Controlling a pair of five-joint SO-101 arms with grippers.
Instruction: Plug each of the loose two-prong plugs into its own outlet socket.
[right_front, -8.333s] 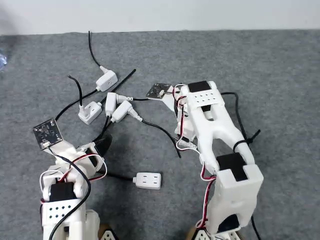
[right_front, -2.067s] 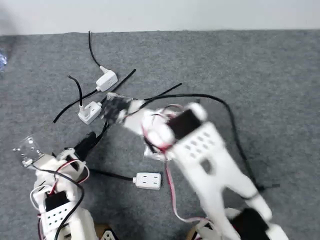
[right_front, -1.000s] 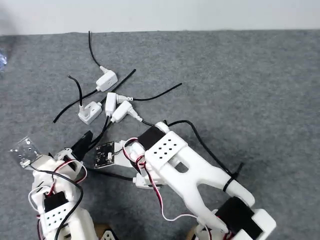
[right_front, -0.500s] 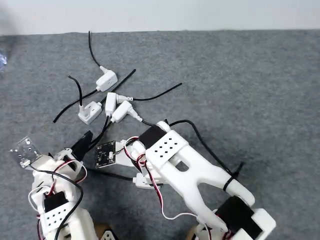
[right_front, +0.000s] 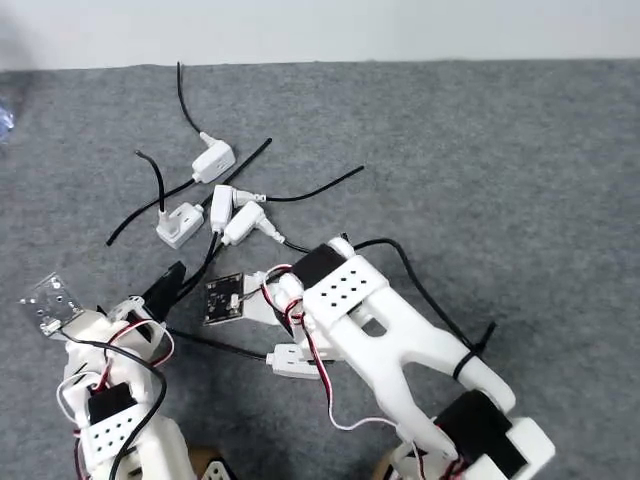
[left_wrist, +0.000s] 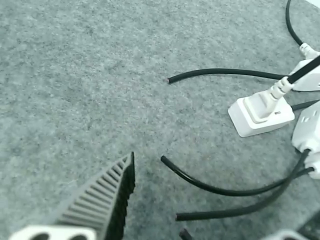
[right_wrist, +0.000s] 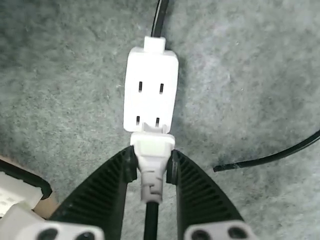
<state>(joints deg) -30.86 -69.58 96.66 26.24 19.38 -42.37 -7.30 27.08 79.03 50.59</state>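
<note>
The right gripper (right_wrist: 151, 152) has moved back toward the robot, jaws clamped on a pale plug (right_wrist: 150, 144) butting the white socket block (right_wrist: 151, 90).

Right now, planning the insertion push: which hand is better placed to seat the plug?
Right: the right hand grips the plug at the outlet socket; the left hand sits apart, holding nothing.

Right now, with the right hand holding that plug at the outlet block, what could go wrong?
1. The outlet block lies loose on the carpet; a push from the plug in the right hand may just slide it.
2. The prongs are hidden, so alignment with the slots is unconfirmed; a skewed push could jam or bend them.
</note>
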